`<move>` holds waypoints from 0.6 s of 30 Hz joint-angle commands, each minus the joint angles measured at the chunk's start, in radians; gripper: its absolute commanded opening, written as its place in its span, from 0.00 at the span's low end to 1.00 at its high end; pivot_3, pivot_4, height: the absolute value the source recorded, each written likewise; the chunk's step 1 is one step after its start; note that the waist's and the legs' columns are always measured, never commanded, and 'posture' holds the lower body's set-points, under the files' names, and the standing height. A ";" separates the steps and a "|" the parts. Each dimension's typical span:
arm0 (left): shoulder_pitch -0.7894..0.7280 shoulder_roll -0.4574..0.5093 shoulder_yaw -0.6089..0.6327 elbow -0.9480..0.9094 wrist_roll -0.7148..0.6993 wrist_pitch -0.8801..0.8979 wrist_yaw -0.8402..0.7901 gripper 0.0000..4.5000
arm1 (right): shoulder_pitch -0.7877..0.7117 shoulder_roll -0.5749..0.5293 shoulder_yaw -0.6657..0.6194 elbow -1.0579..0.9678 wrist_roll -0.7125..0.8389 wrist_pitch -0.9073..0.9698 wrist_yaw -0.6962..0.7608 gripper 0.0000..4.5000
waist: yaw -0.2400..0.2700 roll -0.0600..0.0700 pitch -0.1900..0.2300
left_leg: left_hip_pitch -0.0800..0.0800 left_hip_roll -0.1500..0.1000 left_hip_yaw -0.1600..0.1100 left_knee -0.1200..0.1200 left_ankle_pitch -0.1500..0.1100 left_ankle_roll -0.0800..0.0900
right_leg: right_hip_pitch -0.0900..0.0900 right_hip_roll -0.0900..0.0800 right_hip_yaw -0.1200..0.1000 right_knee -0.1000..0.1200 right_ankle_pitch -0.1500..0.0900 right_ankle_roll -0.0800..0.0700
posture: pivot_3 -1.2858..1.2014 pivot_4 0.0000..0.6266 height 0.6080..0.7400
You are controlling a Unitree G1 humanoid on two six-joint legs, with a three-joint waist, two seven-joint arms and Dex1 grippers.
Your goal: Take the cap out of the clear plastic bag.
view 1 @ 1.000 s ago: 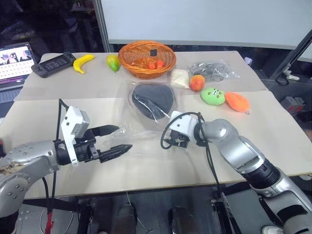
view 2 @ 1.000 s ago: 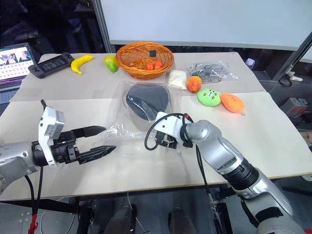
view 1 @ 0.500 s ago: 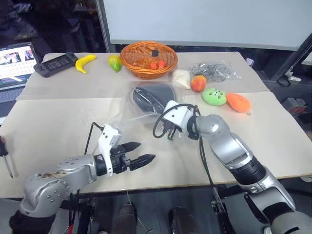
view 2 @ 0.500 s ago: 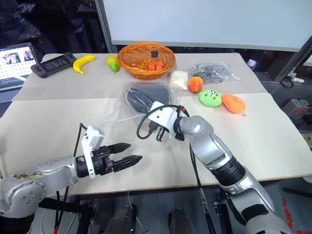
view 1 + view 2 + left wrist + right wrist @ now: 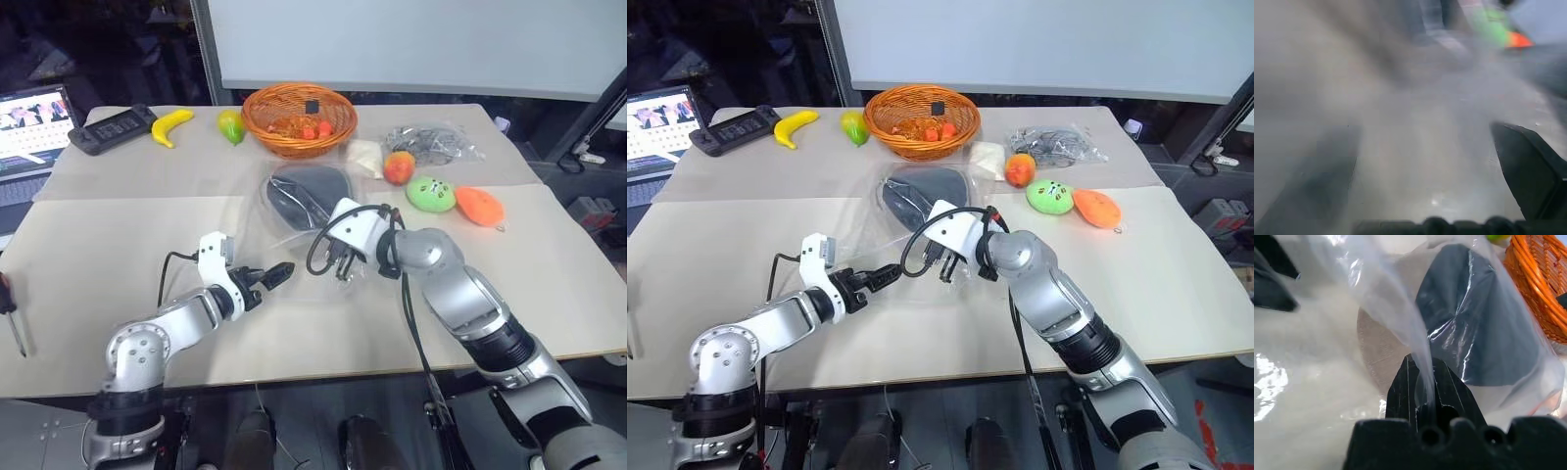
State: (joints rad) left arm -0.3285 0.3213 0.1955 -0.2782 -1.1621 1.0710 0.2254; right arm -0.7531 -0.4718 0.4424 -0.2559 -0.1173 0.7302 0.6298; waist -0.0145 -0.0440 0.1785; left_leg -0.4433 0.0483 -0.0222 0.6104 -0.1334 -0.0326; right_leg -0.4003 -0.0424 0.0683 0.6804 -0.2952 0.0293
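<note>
Right claw (image 5: pixel 1422 382) pinches the clear plastic bag (image 5: pixel 294 245) upward — opening it around the cap (image 5: pixel 309 194); left claw (image 5: pixel 274 276), spread wide, nears the bag's mouth.

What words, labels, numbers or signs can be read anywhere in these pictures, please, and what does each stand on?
None can be read.
Laptop screen: shows pictures, any text too small to read.
Dark handheld device: markings too small to read.
Small dark tag in the orange basket: no legible print.
Clear plastic bag: no print visible.
</note>
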 commanded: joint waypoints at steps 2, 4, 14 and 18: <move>-0.089 -0.108 -0.026 0.068 0.079 -0.039 0.070 1.00 | -0.040 0.018 -0.049 -0.054 -0.011 0.008 -0.015 0.01 | 0.004 0.000 0.000 | 0.000 0.000 0.000 0.000 0.000 0.000 | 0.000 0.000 0.000 0.000 0.000 0.000 | 0.52 0.24 1.00; -0.117 -0.146 -0.048 0.095 0.123 -0.053 0.061 1.00 | -0.042 0.025 -0.055 -0.060 -0.007 0.014 -0.014 0.01 | 0.006 0.000 0.000 | 0.000 -0.001 -0.001 0.000 0.000 0.000 | 0.002 0.000 -0.001 -0.001 0.000 0.000 | 0.52 0.24 1.00; -0.257 -0.301 -0.077 0.324 0.321 -0.218 -0.042 1.00 | -0.045 0.058 -0.068 -0.114 0.022 0.045 0.005 0.01 | 0.001 0.000 0.000 | 0.001 -0.001 -0.002 0.000 0.000 0.000 | 0.004 0.000 -0.002 -0.002 0.000 0.000 | 0.52 0.24 1.00; -0.287 -0.382 -0.006 0.447 0.355 -0.306 -0.017 1.00 | -0.046 0.059 -0.065 -0.117 0.019 0.046 0.007 0.01 | 0.002 0.000 0.000 | 0.001 -0.001 -0.002 0.000 0.000 0.000 | 0.004 0.000 -0.002 -0.002 0.000 0.000 | 0.52 0.24 1.00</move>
State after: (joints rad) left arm -0.6058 -0.0373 0.1579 0.1246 -0.8214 0.7988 0.1950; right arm -0.7736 -0.4144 0.4043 -0.3249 -0.1037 0.7766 0.6343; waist -0.0130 -0.0442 0.1784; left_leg -0.4414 0.0470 -0.0241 0.6107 -0.1333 -0.0328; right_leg -0.3953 -0.0427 0.0663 0.6783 -0.2950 0.0298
